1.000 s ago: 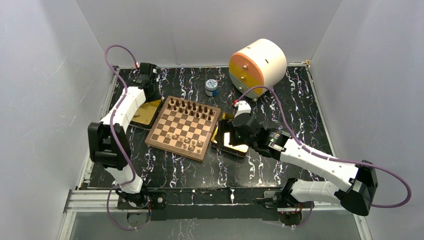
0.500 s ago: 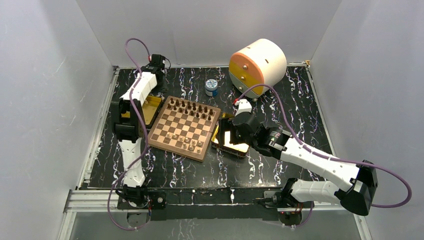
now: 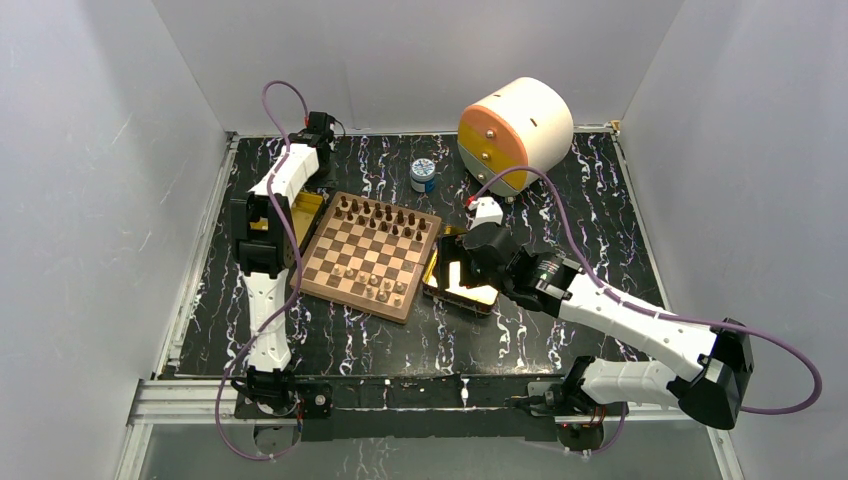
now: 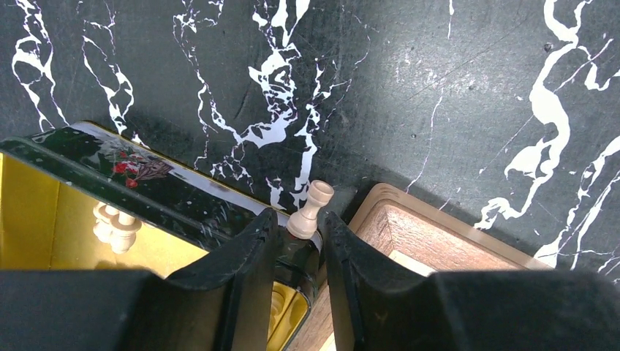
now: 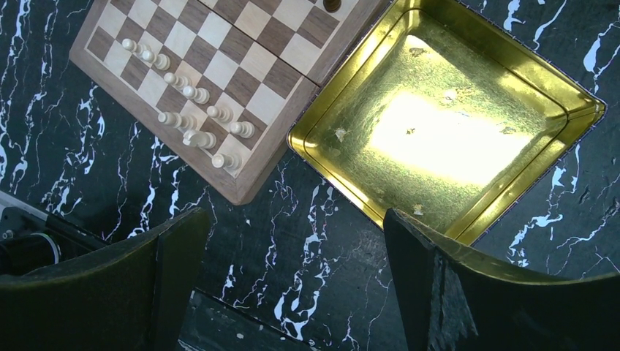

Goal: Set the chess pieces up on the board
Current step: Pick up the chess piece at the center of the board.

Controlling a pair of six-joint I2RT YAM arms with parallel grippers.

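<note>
Left pincer (image 4: 300,218) pinching pale rook (image 4: 314,201), arm (image 3: 285,178) stretched far back, right pincer (image 5: 296,219) spread over tray (image 5: 577,110)

The board (image 3: 368,256) is checkered light and dark brown inside a plain brown rim. Its far rows carry dark brown chess pieces (image 3: 380,214), its near rows pale tan chess pieces (image 5: 191,117). Under the board, the table (image 3: 560,190) is black with white marble veins. The right tray (image 5: 439,139) beside the board is shiny gold. The left tray (image 4: 44,219) is gold inside and black outside, with a small red print. Beyond the board stand a cream drum (image 3: 515,125) with an orange and yellow face and a blue jar (image 3: 424,178) with a white lid. The left gripper (image 4: 298,218) has black fingers (image 4: 245,270) around one pale tan piece (image 4: 313,203).
</note>
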